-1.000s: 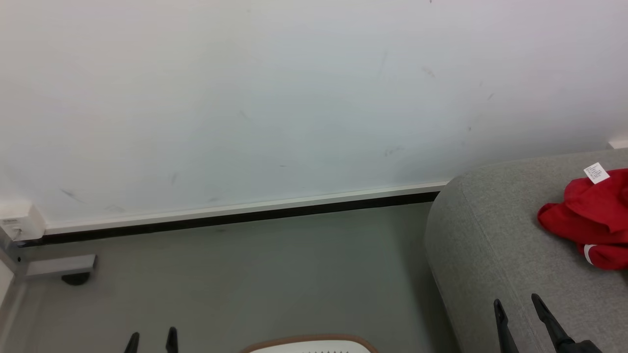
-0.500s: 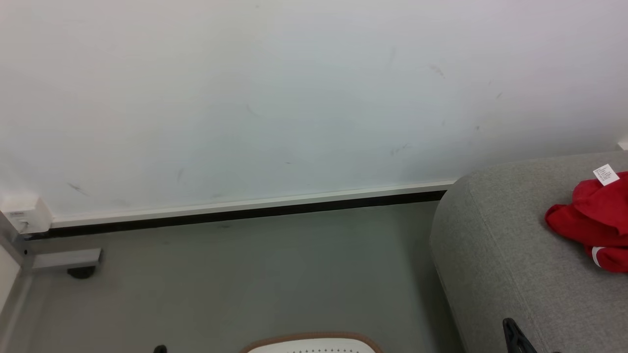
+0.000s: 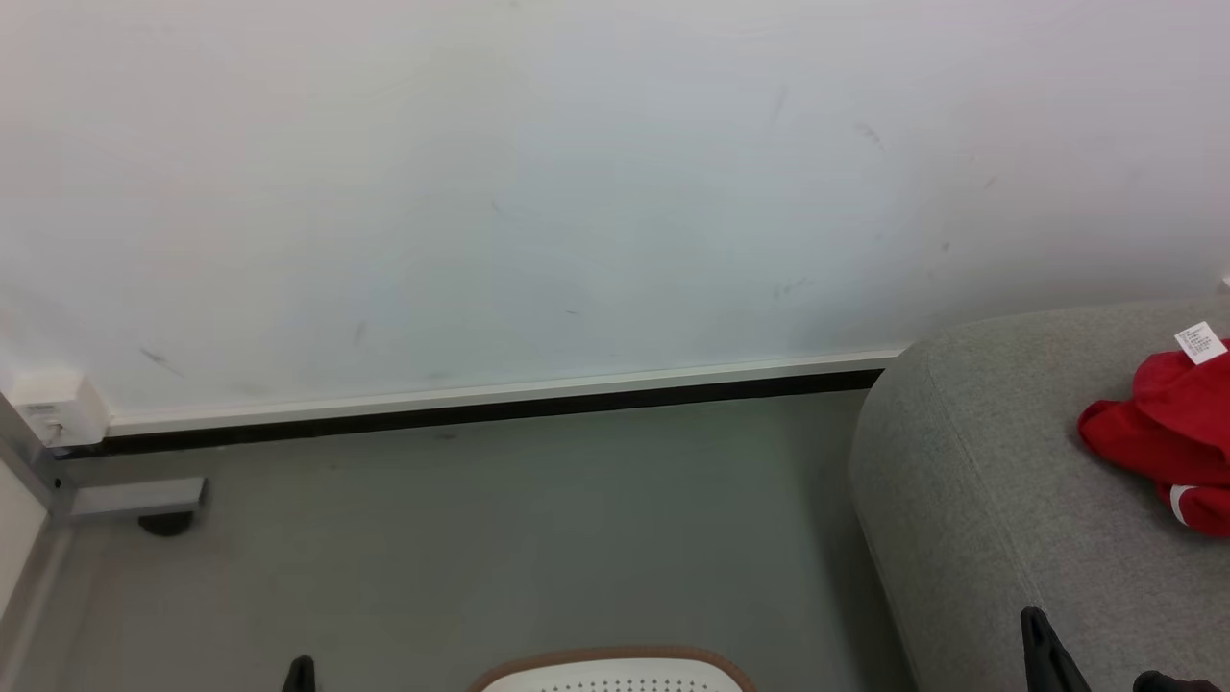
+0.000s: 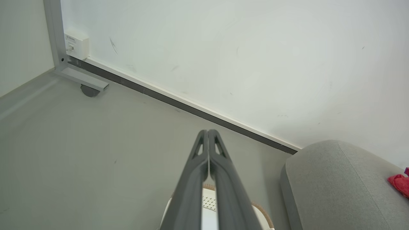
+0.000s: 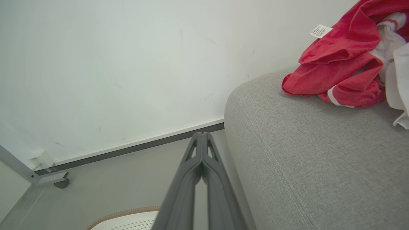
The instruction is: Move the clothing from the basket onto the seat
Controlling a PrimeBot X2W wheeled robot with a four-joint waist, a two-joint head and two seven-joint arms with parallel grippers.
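The left gripper and right gripper were both closed on nothing, tips at lower centre of each wrist view; a reach into the basket at the bottom edge would, I judged, need them parted first and lowered inside the tan rim, its contents hidden. The clothing, red and white, lay upper right on the seat, back from its rounded edge, with bare floor left of it giving open room

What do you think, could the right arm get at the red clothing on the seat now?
Probably yes: the right gripper, shut and empty, hovers by the end of the seat, and only bare fabric lies between it and the red clothing.
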